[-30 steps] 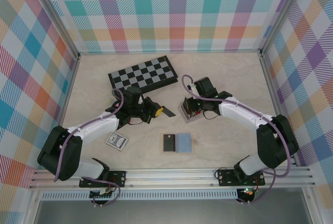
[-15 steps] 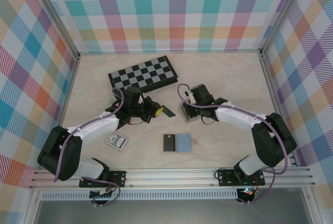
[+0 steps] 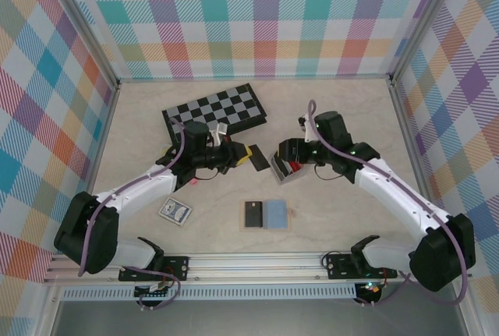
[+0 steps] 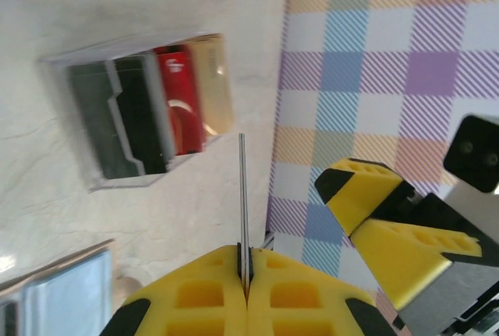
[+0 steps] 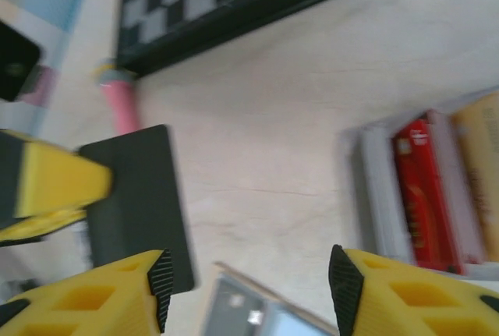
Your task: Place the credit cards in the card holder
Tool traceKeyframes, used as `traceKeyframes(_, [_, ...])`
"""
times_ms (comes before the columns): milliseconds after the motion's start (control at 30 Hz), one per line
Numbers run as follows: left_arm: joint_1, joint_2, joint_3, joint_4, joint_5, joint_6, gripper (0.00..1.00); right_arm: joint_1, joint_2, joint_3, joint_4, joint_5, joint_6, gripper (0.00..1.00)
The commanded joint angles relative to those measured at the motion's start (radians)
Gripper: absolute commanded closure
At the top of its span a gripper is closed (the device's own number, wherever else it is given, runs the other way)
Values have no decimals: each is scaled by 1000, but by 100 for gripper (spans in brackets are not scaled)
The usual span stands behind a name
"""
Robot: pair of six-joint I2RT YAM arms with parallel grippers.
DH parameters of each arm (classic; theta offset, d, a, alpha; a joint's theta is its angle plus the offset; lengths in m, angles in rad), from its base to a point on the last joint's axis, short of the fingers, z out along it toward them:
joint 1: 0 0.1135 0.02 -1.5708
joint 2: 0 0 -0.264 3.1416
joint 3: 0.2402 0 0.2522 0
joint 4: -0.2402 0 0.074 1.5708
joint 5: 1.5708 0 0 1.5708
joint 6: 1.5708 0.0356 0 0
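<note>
So it can be slotted, a black credit card (image 4: 242, 196) is clamped edge-on in the left end effector (image 4: 244, 262), card holder (image 4: 140, 110) just ahead; the right end effector (image 5: 249, 277) is parted.

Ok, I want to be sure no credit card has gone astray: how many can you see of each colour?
Black cards: 2, one black card in the left gripper, one on the wallet
Red card: 1, in the card holder
Gold card: 1, in the card holder
Blue card: 1, on the wallet
Total: 5 cards
</note>
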Motion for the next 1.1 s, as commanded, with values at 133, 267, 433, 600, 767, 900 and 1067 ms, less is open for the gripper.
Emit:
traceKeyframes(133, [7,-46,58,173,140,93,100,2,35,84,-27,-339,91,39])
traceKeyframes(267, [2,-56,64,201,178,89,100,1,59,107,-12,-361,95,43])
traceKeyframes(433, [-6,-65,64,257,214,55,100,1,91,126,31,-431,105,45])
traceKeyframes(600, [-8,-50,48,392,241,-51,100,-2,107,138,17,-386,94,65])
traceKeyframes(767, [-10,-46,51,448,262,-105,94,-20,98,111,21,-350,112,70])
traceKeyframes(900, [-16,-50,53,479,279,-122,87,-27,88,92,36,-327,141,70])
traceKeyframes(1067, [-20,-63,52,467,278,-108,85,-33,76,75,52,-297,174,70])
